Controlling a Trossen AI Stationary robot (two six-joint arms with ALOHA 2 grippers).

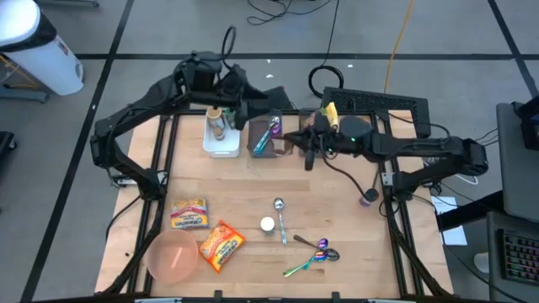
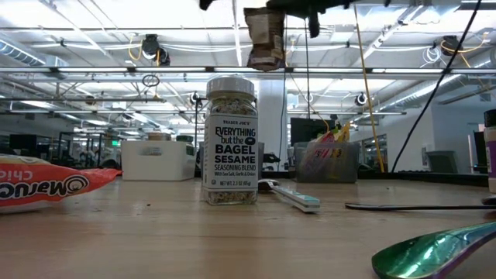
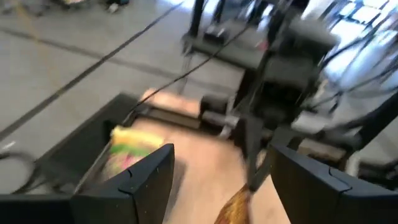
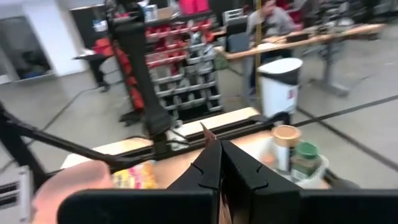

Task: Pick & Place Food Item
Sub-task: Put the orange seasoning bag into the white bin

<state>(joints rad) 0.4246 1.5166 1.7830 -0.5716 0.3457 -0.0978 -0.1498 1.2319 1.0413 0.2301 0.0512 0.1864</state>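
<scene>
Pinching a small brown crinkled paper-like packet [image 2: 266, 37], your right end effector [image 4: 219, 149] has its fingers pressed fully together, with only the packet's thin edge showing between them. The packet hangs in the air above the worktop [image 1: 337, 210], near the back edge and just beside the dark rectangular bin [image 1: 263, 145] that holds colourful purple-and-teal cutlery. You cannot read any print on the packet itself.

Your left end effector [image 3: 222, 152] hovers at the back above the bins with its fingers well apart and nothing between them.

Beside the dark bin stands a white rectangular bin [image 1: 221, 145] with bottles in it.

Farther forward, mid-worktop, a clear glass jar with a white lid [image 2: 230, 139] stands upright; its label reads "Trader Joe's Everything but the Bagel Sesame Seasoning Blend". A metal spoon [image 1: 280, 215] lies just beside it.

Toward the front left lie a yellow noodle packet [image 1: 189, 213] and an orange noodle packet [image 1: 221, 244] lettered "Maruc…", next to a pink translucent bowl [image 1: 173, 257]. Iridescent cutlery [image 1: 312, 252] lies at the front right.
</scene>
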